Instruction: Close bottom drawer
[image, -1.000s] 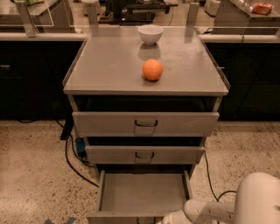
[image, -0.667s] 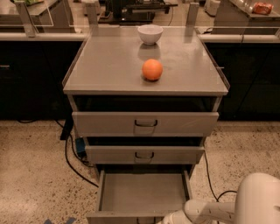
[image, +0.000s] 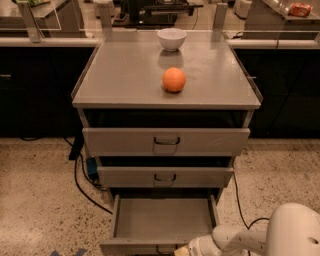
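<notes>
The bottom drawer (image: 165, 220) of the grey metal cabinet is pulled far out, its empty inside showing. Its front panel (image: 135, 247) lies at the lower edge of the camera view. My white arm reaches in from the lower right. The gripper (image: 186, 251) sits at the drawer's front panel, near its centre, mostly cut off by the frame's bottom edge. The mid-sized drawer (image: 165, 176) and the widest top drawer (image: 166, 141) stand slightly out above.
An orange (image: 174, 79) and a white bowl (image: 171, 39) stand on the cabinet top (image: 115, 75). Black cables (image: 82, 185) run on the speckled floor left of the cabinet and another to its right. Dark counters stand behind.
</notes>
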